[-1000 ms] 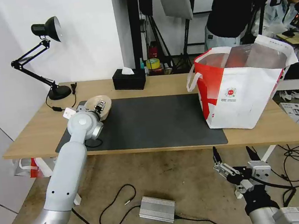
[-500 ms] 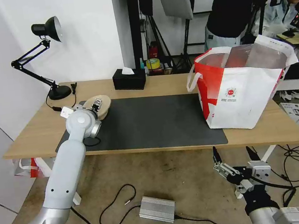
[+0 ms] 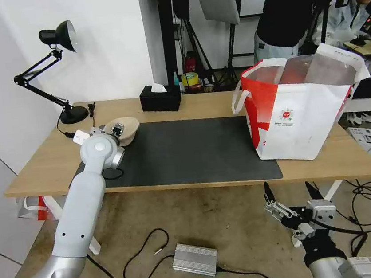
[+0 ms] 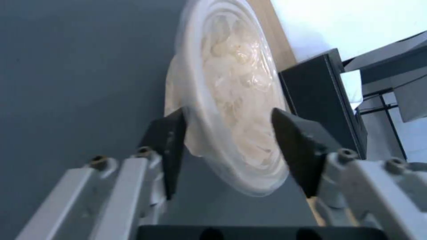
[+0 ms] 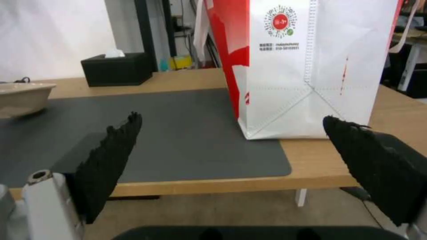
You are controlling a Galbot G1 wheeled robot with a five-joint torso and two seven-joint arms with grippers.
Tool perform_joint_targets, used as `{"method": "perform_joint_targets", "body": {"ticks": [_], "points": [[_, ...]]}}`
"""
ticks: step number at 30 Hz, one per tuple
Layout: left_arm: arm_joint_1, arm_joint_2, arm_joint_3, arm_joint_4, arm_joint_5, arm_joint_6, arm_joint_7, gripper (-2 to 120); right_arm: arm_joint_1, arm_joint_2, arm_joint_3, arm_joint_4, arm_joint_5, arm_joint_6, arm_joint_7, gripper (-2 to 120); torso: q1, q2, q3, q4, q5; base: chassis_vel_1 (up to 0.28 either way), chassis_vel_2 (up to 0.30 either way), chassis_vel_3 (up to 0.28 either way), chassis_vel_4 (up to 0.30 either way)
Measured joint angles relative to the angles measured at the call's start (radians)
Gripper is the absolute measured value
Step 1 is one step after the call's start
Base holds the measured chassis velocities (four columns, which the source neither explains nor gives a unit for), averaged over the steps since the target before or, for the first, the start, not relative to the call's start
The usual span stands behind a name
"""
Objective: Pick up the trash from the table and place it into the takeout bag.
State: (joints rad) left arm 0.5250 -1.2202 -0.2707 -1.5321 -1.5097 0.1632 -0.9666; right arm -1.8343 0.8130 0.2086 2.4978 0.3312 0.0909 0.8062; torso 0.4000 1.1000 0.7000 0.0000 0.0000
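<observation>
Beige paper bowl (image 3: 130, 125), being closed on across its rim and wall by the left gripper (image 3: 116, 130), left of centre in the head view, at the far left corner of the dark grey mat (image 3: 196, 151) on the table (image 3: 41, 168). Sitting level, though seen aslant from the left wrist, inner face turned toward one finger, outer wall beside the other, not yet pressed; apparently resting on the mat, though contact underneath could not be told. Takeout bag (image 3: 299, 117) stood upright at the right of the head view, mouth open upward, well apart from the bowl, with the bare mat between. Right gripper (image 3: 288, 186) hung released, fingers spread, at the lower right, below the table edge.

Step in hand judged as the grasp, with the carry toward the bag to follow. Best done by:
- keeping the pinch firm, since a thin paper wall may buckle or slip;
- raising high enough to pass over the bag's near rim and white handles, not into its side;
- releasing only once over the open mouth;
- staying clear of the black tissue box (image 3: 160, 98) at upper centre.
</observation>
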Motion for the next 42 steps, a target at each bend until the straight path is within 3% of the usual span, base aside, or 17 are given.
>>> {"method": "perform_joint_targets", "body": {"ticks": [4,13,23,42], "points": [[0.0,0.002,0.002,0.001,0.005,-0.004,0.002,27,0.0,0.0,0.0,0.0,0.0,0.0,0.0,100,0.0,0.0,0.0,0.0,0.0,0.0,0.0,0.0,0.0],[-0.002,0.005,0.002,0.001,0.006,-0.005,0.01,0,0.0,0.0,0.0,0.0,0.0,0.0,0.0,100,0.0,0.0,0.0,0.0,0.0,0.0,0.0,0.0,0.0],[0.021,0.007,0.0,-0.032,0.011,-0.005,0.024,0,0.0,0.0,0.0,0.0,0.0,0.0,0.0,100,0.0,0.0,0.0,-0.0001,0.0,0.0,0.0,0.0,0.0],[0.044,0.052,0.005,-0.237,-0.05,-0.01,0.033,0,0.0,0.0,0.0,0.0,0.0,0.0,0.0,100,0.0,0.0,0.0,0.0,0.0,0.0,0.0,0.0,0.0]]}}
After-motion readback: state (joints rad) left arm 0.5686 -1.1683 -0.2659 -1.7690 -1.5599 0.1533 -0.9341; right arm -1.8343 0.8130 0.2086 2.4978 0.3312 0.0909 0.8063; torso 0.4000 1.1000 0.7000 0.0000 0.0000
